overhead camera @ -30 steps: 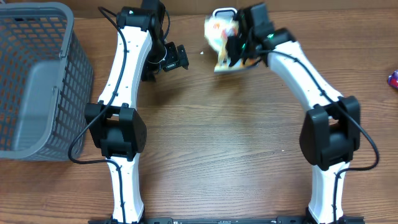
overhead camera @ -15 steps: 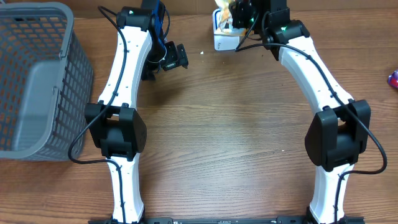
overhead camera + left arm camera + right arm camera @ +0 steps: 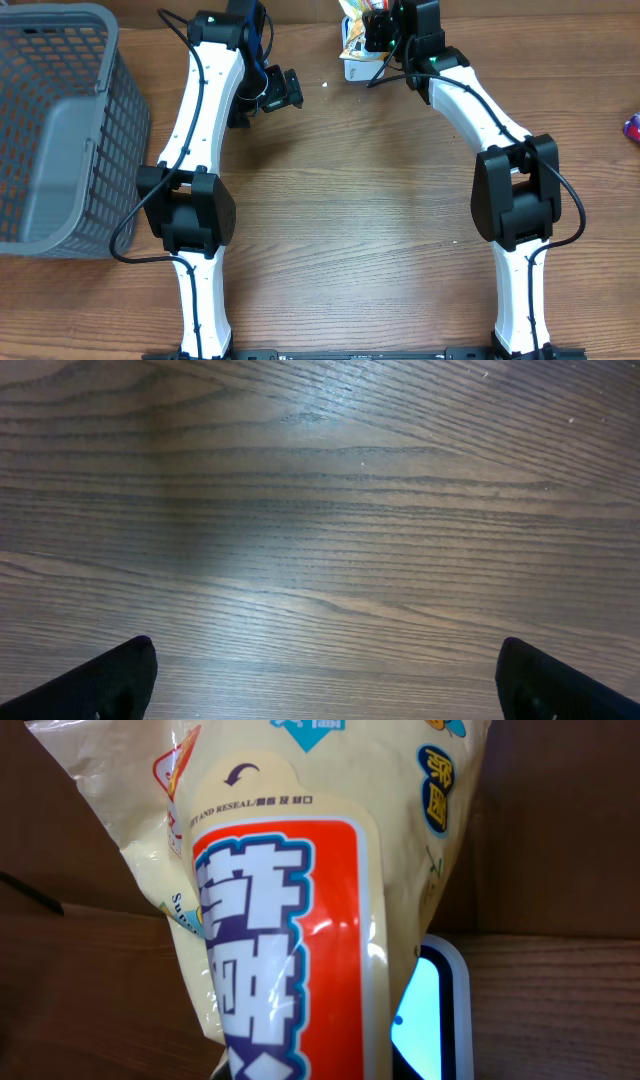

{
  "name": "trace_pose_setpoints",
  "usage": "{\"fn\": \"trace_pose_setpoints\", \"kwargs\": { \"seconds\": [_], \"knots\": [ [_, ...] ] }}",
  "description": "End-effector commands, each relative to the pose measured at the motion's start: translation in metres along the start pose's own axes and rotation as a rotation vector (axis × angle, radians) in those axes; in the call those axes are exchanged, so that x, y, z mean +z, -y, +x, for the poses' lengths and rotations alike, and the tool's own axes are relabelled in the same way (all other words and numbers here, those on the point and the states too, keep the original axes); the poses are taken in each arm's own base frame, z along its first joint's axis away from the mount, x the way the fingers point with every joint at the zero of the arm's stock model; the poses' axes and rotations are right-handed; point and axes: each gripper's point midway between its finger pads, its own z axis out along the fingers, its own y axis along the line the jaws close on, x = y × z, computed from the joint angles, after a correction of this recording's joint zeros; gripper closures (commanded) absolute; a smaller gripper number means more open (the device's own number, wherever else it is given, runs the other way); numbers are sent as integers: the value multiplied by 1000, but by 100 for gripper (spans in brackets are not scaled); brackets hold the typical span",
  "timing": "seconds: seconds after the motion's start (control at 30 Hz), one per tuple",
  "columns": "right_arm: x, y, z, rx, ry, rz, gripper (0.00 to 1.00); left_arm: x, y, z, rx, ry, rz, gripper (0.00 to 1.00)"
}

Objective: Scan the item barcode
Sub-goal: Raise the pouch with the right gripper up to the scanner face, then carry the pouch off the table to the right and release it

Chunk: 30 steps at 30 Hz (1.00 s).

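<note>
**Snack packet [image 3: 290,910] held over the scanner at the table's far edge**

The right gripper [image 3: 388,28] pinches the yellow packet with the red label (its jaws drawn nearly together on the wrapper) at the far edge of the wooden table [image 3: 350,220]. In the right wrist view the packet fills most of the frame and hangs roughly upright. Its lower part sits in front of the white scanner [image 3: 432,1010], whose pale blue window shows just to the packet's right. Whether packet and scanner touch cannot be told. The left gripper [image 3: 288,92] hovers above bare wood with its fingers spread wide — well apart from the packet. A grey basket [image 3: 100,150] stands at the table's left side.
</note>
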Motion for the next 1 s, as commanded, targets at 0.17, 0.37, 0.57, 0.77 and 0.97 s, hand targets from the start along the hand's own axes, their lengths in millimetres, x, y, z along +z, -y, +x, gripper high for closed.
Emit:
{"fn": "trace_pose_setpoints", "kwargs": {
  "seconds": [0.17, 0.37, 0.57, 0.77, 0.97],
  "knots": [
    [-10, -11, -33, -10, 88, -8, 94, -10, 1, -3, 23, 32, 4, 0],
    [-19, -13, -46, 5, 111, -13, 96, -10, 1, -3, 23, 32, 5, 0],
    [-64, 6, -106, 81, 218, 13, 96, -10, 1, -3, 23, 32, 5, 0],
    [-132, 74, -157, 141, 298, 211, 96, -10, 1, -3, 23, 32, 5, 0],
    [-213, 204, -150, 273, 272, 642, 96, -10, 1, -3, 23, 32, 5, 0]
  ]
}}
